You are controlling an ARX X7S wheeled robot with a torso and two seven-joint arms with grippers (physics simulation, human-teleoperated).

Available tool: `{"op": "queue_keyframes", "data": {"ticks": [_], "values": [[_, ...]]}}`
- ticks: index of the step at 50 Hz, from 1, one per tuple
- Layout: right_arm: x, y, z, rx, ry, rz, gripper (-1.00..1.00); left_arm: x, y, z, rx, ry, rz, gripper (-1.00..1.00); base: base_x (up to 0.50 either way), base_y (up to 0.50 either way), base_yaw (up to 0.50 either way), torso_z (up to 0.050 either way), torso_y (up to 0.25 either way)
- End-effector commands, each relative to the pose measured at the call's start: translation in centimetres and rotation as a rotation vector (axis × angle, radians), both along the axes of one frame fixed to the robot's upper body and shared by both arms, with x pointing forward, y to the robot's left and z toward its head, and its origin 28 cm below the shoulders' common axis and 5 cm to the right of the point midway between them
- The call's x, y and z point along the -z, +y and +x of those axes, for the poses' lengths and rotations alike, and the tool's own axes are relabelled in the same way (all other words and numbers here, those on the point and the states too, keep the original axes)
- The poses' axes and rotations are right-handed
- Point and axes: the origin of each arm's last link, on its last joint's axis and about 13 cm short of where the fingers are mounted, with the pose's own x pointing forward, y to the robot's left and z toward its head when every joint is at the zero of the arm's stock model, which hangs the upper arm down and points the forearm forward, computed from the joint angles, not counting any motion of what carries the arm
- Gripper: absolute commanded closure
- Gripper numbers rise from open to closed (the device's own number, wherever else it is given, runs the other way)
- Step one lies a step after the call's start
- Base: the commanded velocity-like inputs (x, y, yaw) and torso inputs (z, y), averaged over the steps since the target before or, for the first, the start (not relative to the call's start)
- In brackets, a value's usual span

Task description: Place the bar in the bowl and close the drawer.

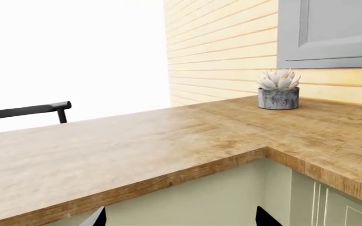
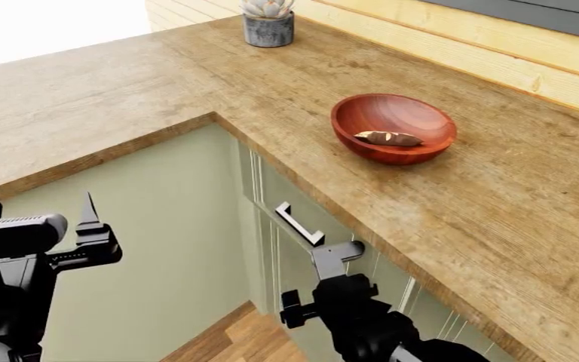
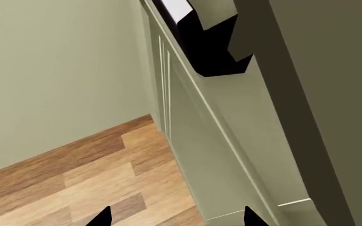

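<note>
The reddish-brown wooden bowl (image 2: 394,127) stands on the counter, and the small brown bar (image 2: 388,138) lies inside it. The pale green drawer with the handle, under the counter, is pulled out a little. My left gripper (image 2: 38,215) is open and empty, held in front of the cabinet below the counter's inner corner; in the left wrist view (image 1: 181,219) only its two fingertips show, wide apart. My right gripper (image 2: 315,290) is open and empty, just below a panelled front with a short handle (image 2: 300,224); its tips (image 3: 176,217) hang over the floor.
A grey pot with a succulent (image 2: 268,23) stands at the far corner of the L-shaped wooden counter (image 2: 118,98). It also shows in the left wrist view (image 1: 278,90). A black chair back (image 1: 27,111) rises beyond the counter. The floor is of wood planks (image 3: 74,174).
</note>
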Motion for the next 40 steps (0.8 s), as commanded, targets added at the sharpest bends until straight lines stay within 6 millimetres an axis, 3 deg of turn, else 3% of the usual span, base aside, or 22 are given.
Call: {"op": "queue_keyframes", "data": {"ticks": [1, 22, 23, 27, 29, 40], "values": [[0.2, -0.4, 0.0, 0.007, 0.013, 0.006, -1.00, 0.2, -0.1, 0.3, 0.040, -0.029, 0.040, -1.00, 0.00, 0.00, 0.00, 0.000, 0.000], [0.2, -0.4, 0.0, 0.007, 0.013, 0.006, -1.00, -0.2, -0.3, 0.0, 0.046, -0.041, 0.041, -1.00, 0.00, 0.00, 0.00, 0.000, 0.000], [1.8, -2.6, -0.9, 0.178, 0.034, -0.147, -1.00, -0.2, -0.4, 0.0, 0.047, -0.042, 0.042, -1.00, 0.00, 0.00, 0.00, 0.000, 0.000], [0.2, -3.6, 1.0, 0.248, -0.124, -0.151, -1.00, -0.3, -0.4, -0.1, 0.050, -0.044, 0.043, -1.00, 0.00, 0.00, 0.00, 0.000, 0.000], [-0.4, -3.7, 1.6, 0.446, -0.094, 0.054, -1.00, -0.3, -0.4, -0.1, 0.051, -0.044, 0.043, -1.00, 0.00, 0.00, 0.00, 0.000, 0.000], [-0.7, -3.2, 1.8, 0.435, -0.099, 0.099, -1.00, -0.3, -0.4, 0.0, 0.055, -0.041, 0.044, -1.00, 0.00, 0.00, 0.00, 0.000, 0.000]]}}
